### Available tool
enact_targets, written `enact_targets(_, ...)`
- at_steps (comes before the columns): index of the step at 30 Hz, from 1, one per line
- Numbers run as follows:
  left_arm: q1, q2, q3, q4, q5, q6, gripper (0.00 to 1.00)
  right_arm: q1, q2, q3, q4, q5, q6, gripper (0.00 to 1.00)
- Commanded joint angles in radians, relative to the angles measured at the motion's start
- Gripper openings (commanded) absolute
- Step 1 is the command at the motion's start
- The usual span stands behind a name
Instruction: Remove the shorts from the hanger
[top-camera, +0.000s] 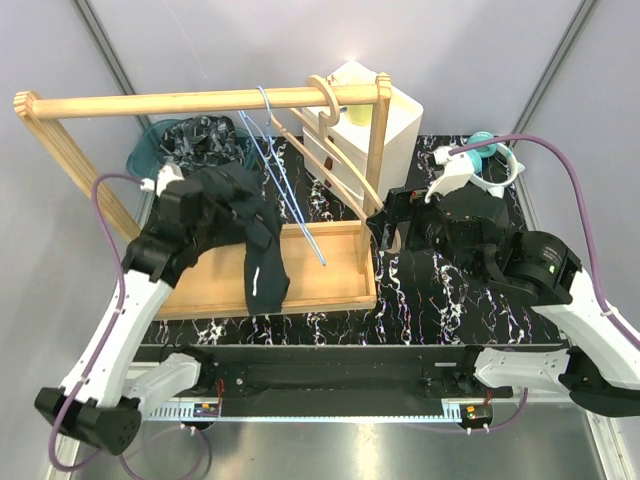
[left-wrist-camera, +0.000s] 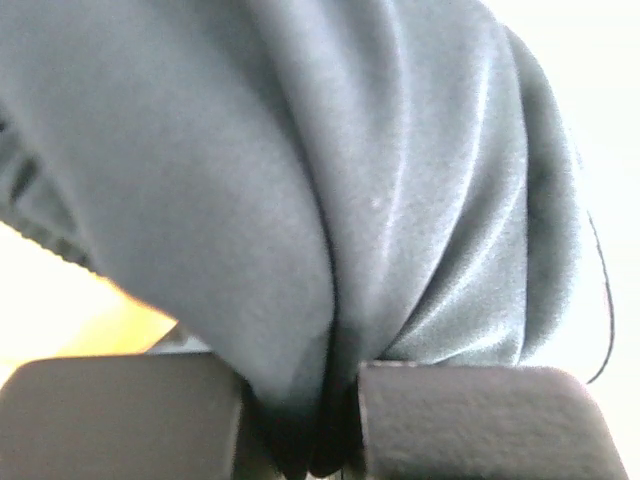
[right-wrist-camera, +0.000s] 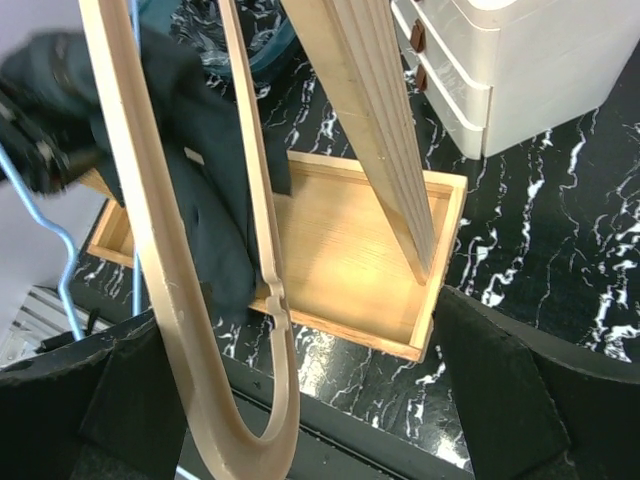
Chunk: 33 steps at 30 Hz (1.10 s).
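**Left gripper clamps dark shorts over the rack's tray**

The left gripper (left-wrist-camera: 322, 425) is clenched on a fold of the dark grey fabric shorts (top-camera: 262, 255). In the left wrist view the cloth is pinched between the two black pads (left-wrist-camera: 480, 425) and bulges above them. From the top view the shorts drape over the left arm's wrist and hang down over the left half of the shallow wooden tray (top-camera: 330, 285), the base of the pale wooden clothes rack (top-camera: 200, 100). The shorts sit just left of the thin blue wire hanger (top-camera: 285, 195), which hooks on the rack's top rail and slants down toward the tray. Whether the cloth touches that wire cannot be told.

A curved pale wooden hanger (top-camera: 335, 150) hooks on the rail further right, near the rack's right post. The right gripper (right-wrist-camera: 310, 400) is released, its jaws spread wide. In the right wrist view the rounded lower end of the wooden hanger and the foot of the rack's post lie between its fingers, neither of them gripped.

At the far left, behind the rack, stands a teal basket (top-camera: 150, 150) with dark patterned cloth inside. A cream plastic drawer box (top-camera: 400, 125) sits just behind the rack's right end. Everything rests on a black marble-patterned mat (top-camera: 440, 290).
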Motion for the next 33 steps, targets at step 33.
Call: enact_targets(33,0.495,0.970,0.914,0.610,0.162,0.180,0.00,-0.092,-0.006,-0.023,0.074,0.463,-0.310,1.00)
